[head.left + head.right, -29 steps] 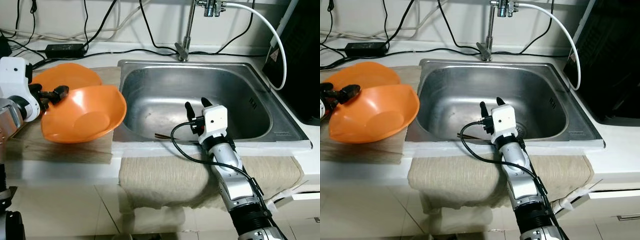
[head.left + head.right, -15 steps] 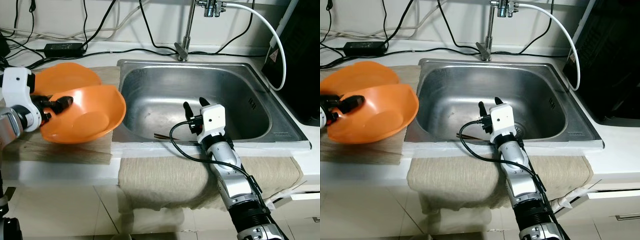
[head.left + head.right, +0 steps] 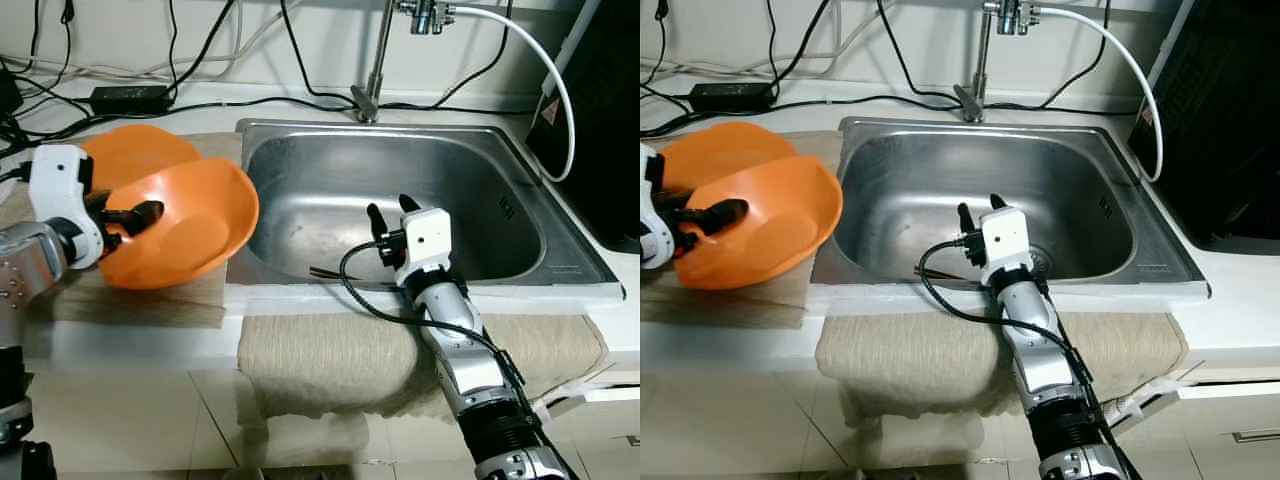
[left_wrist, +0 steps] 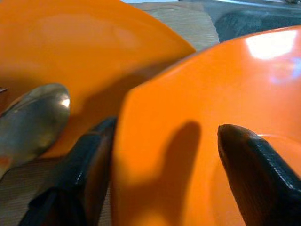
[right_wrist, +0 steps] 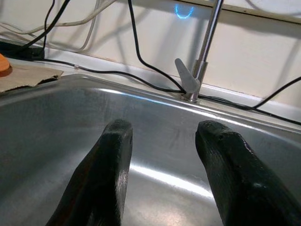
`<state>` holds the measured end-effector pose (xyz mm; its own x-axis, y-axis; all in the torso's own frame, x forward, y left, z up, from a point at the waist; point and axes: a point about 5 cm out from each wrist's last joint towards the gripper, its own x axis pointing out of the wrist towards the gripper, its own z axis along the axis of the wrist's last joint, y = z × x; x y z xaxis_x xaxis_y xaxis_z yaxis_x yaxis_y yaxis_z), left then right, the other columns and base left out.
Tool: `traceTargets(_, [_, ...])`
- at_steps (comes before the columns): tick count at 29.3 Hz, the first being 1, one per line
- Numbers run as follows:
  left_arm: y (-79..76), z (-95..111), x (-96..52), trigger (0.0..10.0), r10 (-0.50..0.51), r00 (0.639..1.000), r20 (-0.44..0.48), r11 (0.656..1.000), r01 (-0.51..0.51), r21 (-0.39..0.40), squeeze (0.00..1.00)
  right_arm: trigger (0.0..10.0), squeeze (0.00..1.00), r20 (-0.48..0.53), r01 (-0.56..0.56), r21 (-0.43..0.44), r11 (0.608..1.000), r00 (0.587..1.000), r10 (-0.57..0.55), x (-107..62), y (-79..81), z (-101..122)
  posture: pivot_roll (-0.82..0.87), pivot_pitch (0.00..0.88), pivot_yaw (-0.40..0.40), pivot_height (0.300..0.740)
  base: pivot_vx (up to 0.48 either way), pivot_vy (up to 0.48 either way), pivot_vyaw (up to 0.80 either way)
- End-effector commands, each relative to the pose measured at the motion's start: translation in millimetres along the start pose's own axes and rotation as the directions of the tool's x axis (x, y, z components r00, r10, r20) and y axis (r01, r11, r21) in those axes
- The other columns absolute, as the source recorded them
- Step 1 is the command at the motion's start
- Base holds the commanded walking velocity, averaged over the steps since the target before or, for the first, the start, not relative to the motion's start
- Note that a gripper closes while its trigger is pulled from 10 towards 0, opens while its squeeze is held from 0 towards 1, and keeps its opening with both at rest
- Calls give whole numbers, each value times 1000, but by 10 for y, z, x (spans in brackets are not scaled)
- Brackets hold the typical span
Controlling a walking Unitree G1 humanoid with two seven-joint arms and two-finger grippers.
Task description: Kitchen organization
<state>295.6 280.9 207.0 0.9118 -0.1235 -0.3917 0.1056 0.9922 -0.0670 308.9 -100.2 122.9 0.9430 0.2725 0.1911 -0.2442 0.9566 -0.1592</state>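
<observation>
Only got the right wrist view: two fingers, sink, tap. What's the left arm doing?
Observer: The left gripper is open astride the rim of a tilted orange bowl, one finger inside and one outside.
Operator: Anything in the sink near my right gripper?
Observer: Thin brown sticks lie on the floor of the sink by its front wall, to the left of the open right gripper and not touching it.
</observation>
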Motion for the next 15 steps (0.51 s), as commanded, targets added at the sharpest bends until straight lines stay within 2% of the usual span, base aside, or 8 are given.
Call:
traceTargets(1, [-43, -20, 22, 0, -9, 1000, -5, 1000, 9, 11, 0, 10000, 0, -25, 8, -4, 1000, 1000, -8, 7, -42, -40, 172, 0, -20, 740, 0, 0, 0])
traceTargets(5, [-52, -39, 35, 0, -13, 1000, -6, 1000, 13, 11, 0, 10000, 0, -28, 7, -3, 1000, 1000, -7, -3, -31, -49, 173, 0, -19, 740, 0, 0, 0])
traceTargets(10, [-43, -43, 40, 0, 1, 1000, 0, 998, -1, 62, 0, 10000, 0, -36, 8, -1, 1000, 999, -8, -13, -22, -69, 174, 0, -18, 740, 0, 0, 0])
traceTargets(15, [-50, -44, 50, 0, -3, 1000, 7, 998, 3, 63, 0, 10000, 0, -39, 8, -1, 1000, 999, -8, -17, -19, -74, 173, 0, -17, 740, 0, 0, 0])
